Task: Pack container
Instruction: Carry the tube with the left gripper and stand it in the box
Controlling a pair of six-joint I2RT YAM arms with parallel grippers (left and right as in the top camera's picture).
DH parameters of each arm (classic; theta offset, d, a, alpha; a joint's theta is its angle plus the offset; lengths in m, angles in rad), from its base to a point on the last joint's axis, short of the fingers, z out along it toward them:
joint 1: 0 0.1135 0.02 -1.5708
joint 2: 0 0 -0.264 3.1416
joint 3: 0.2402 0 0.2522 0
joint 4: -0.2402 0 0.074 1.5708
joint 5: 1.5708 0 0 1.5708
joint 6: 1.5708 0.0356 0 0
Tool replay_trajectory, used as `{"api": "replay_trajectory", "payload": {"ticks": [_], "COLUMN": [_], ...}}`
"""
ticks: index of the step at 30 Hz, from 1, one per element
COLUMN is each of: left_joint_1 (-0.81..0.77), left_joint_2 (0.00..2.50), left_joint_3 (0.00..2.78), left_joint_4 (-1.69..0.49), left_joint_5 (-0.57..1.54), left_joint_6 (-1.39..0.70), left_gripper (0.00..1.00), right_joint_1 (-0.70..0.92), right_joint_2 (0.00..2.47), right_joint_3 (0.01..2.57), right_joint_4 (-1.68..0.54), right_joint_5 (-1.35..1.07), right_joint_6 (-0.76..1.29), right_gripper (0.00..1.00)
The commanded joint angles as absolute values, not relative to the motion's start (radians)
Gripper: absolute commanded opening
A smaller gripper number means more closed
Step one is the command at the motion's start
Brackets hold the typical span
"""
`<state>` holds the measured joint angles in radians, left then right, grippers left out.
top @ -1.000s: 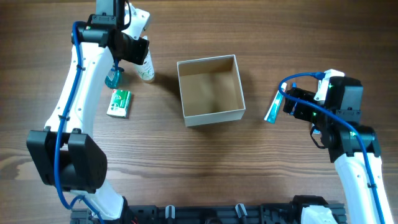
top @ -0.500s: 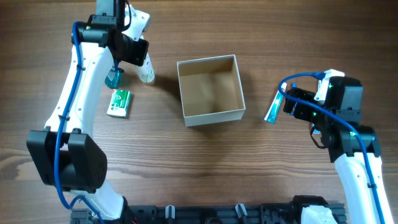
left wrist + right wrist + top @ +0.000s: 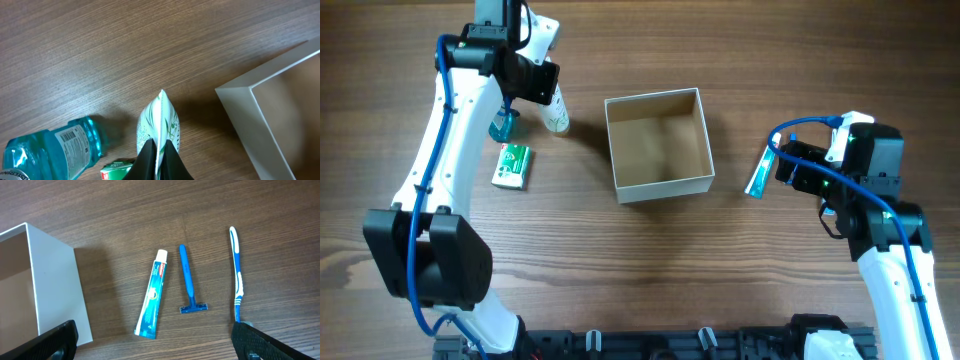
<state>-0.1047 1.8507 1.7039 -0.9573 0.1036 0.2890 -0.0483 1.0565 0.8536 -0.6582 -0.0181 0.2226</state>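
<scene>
**Location.** The small square open-topped cardboard box (image 3: 665, 187), cream-white outside and tan inside, stands upright near the middle of the wooden desk (image 3: 650, 270). Nothing is visible inside it.

**Left side.** The left fingers (image 3: 148, 161) are pressed together on the end of a white green-printed soft pack (image 3: 159, 117), just left of the box. Whether the pack touches the desk cannot be told. A clear blue plastic bottle (image 3: 50, 150) and a small green-and-white carton (image 3: 511, 166) lie further left.

**Right side.** The right fingers (image 3: 52, 342) are spread wide and hold nothing. Below them, right of the box, lie a blue-and-white toothpaste tube (image 3: 151, 302), a blue plastic razor (image 3: 189, 282) and a blue-and-white toothbrush (image 3: 236, 270), apart from one another.

**Handling assessment.** The box looks light, with thin walls that are stiff along the edges but likely to buckle under a hard squeeze. Empty, it would probably slide on the smooth wood if nudged. If it must be held, one wall near a corner is the best grip, with one finger inside and one outside. It is better left standing and loaded from above, clear of the rim.
</scene>
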Motion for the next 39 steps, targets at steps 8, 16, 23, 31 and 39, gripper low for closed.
{"api": "replay_trajectory", "payload": {"ticks": [8, 16, 23, 31, 39], "left_joint_1": [-0.150, -0.318, -0.455, -0.516, -0.564], "left_joint_2": [1.639, 1.514, 1.526, 1.633, 1.756], "left_joint_3": [1.723, 1.723, 1.723, 1.723, 1.723], "left_joint_4": [-0.946, -0.911, -0.854, -0.788, -0.709], "left_joint_5": [0.118, 0.061, 0.058, 0.024, 0.024], "left_joint_6": [0.117, -0.056, -0.230, -0.326, -0.331], "left_gripper": [0.04, 0.04, 0.04, 0.04, 0.04], "right_joint_1": [-0.043, -0.043, -0.043, -0.043, -0.043], "right_joint_2": [1.061, 1.061, 1.061, 1.061, 1.061], "right_joint_3": [0.876, 0.876, 0.876, 0.876, 0.876], "right_joint_4": [-0.655, -0.655, -0.655, -0.656, -0.656], "right_joint_5": [0.000, 0.000, -0.001, -0.001, -0.001], "right_joint_6": [0.239, 0.239, 0.239, 0.239, 0.239], "right_gripper": [1.00, 1.00, 1.00, 1.00, 1.00]}}
